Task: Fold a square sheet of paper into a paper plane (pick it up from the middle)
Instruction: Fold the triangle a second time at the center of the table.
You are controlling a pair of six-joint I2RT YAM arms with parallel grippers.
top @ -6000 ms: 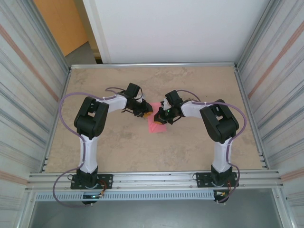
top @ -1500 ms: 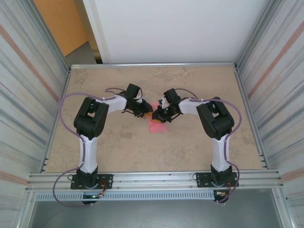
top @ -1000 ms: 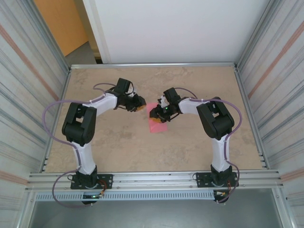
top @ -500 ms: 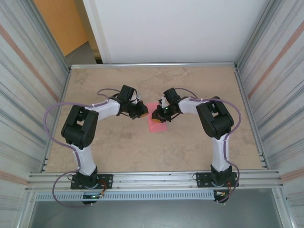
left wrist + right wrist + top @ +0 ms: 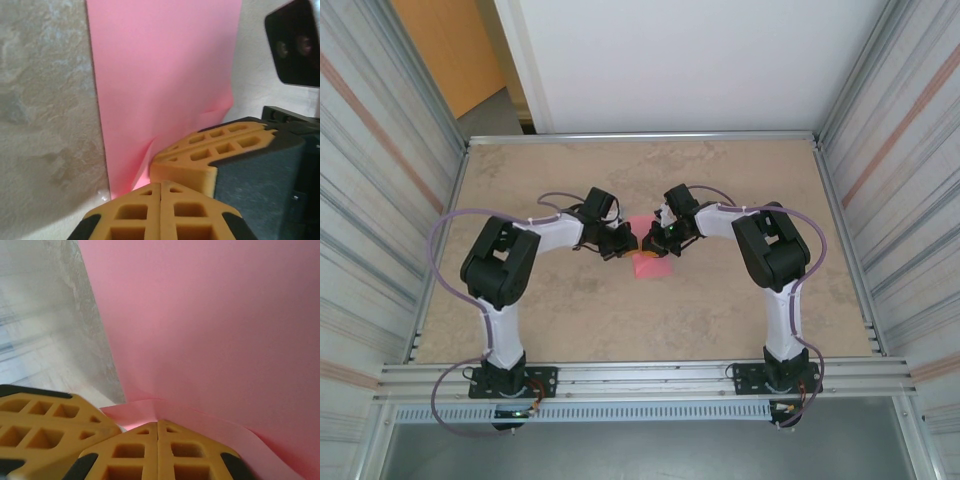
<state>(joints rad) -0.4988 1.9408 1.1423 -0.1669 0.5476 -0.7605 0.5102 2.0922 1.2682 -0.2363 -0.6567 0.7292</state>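
Observation:
The square sheet of paper (image 5: 648,265) is pink and lies folded on the table at mid-centre, with part of it showing beyond the grippers. My left gripper (image 5: 626,243) and right gripper (image 5: 655,241) meet tip to tip over it. In the left wrist view the paper (image 5: 160,75) is a long flat strip; my left gripper (image 5: 160,184) is shut at its near end, touching the right gripper's fingers (image 5: 210,150). In the right wrist view my right gripper (image 5: 158,421) is shut on a raised folded edge of the paper (image 5: 215,320), with the left gripper's fingers (image 5: 50,415) beside it.
The beige table (image 5: 720,310) is framed by metal rails, with corrugated walls on the left and right and a white wall at the back. Both arms' elbows (image 5: 500,265) (image 5: 775,250) stand on either side of the paper.
My left gripper swung away from the paper to the left and up, then came back against the right gripper at the paper. The right gripper stayed on the paper throughout.

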